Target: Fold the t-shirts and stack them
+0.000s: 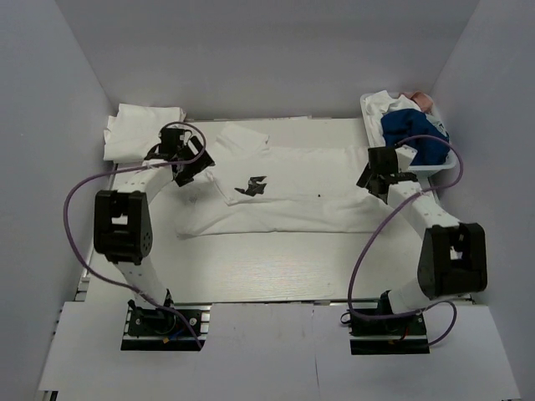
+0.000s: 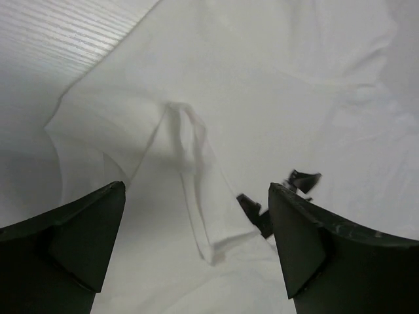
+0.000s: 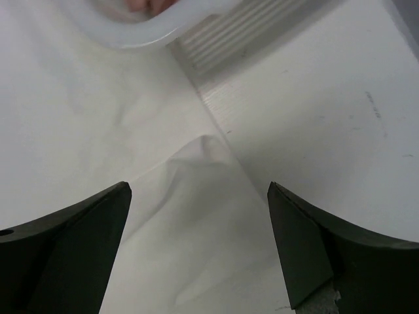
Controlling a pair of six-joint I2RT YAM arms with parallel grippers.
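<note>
Left gripper (image 2: 196,193): jaws apart, nothing between them. It hangs just above one end of the printed t-shirt (image 1: 292,196), which lies spread on the table (image 1: 267,267) and reaches from this gripper to the other. A raised ridge of cloth (image 2: 190,150) sits directly below and ahead of the fingers. The black print (image 1: 251,185) lies just beside the gripper, toward the opposite arm.

Right gripper (image 3: 198,190): jaws apart, holding nothing, above the shirt's other end, where the cloth edge meets bare table. A white bin (image 3: 163,26) holding blue cloth (image 1: 410,129) stands just beyond it.

A pile of folded white shirts (image 1: 138,134) lies beyond the left gripper, on its outer side.
</note>
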